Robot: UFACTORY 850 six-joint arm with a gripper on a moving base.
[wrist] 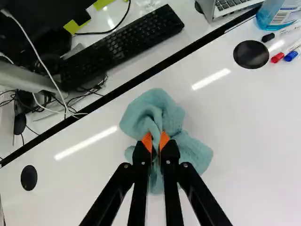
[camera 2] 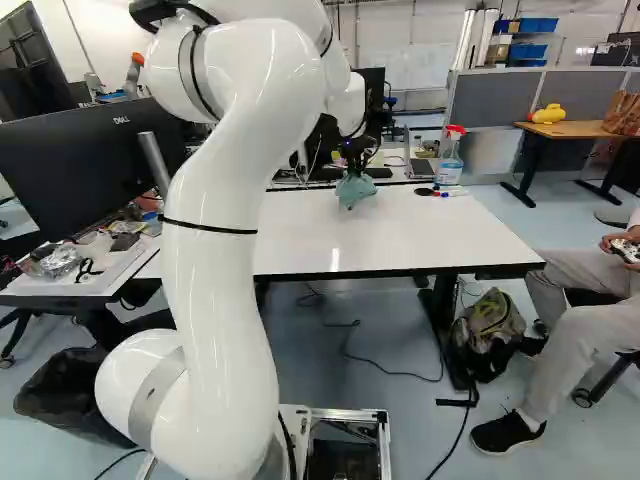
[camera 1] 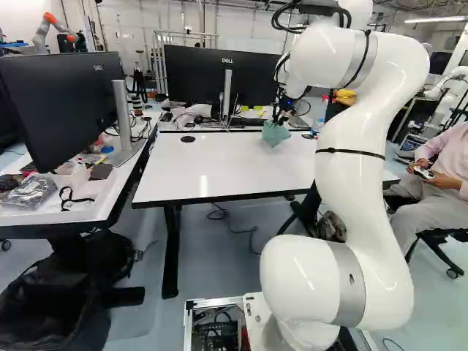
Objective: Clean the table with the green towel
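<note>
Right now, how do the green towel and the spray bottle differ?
- Shape: the green towel is limp and bunched; the spray bottle stands upright.
- Hold: the towel is pinched in the gripper; the spray bottle is ungripped, near the red marker.
- Look: the towel is plain blue-green cloth; the spray bottle has blue liquid and a red spray head.

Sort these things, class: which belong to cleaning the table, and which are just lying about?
Belong to the job:
green towel, held in the end effector
white table
perhaps the spray bottle

Just lying about:
keyboard
laptop
red marker
backpack
</note>
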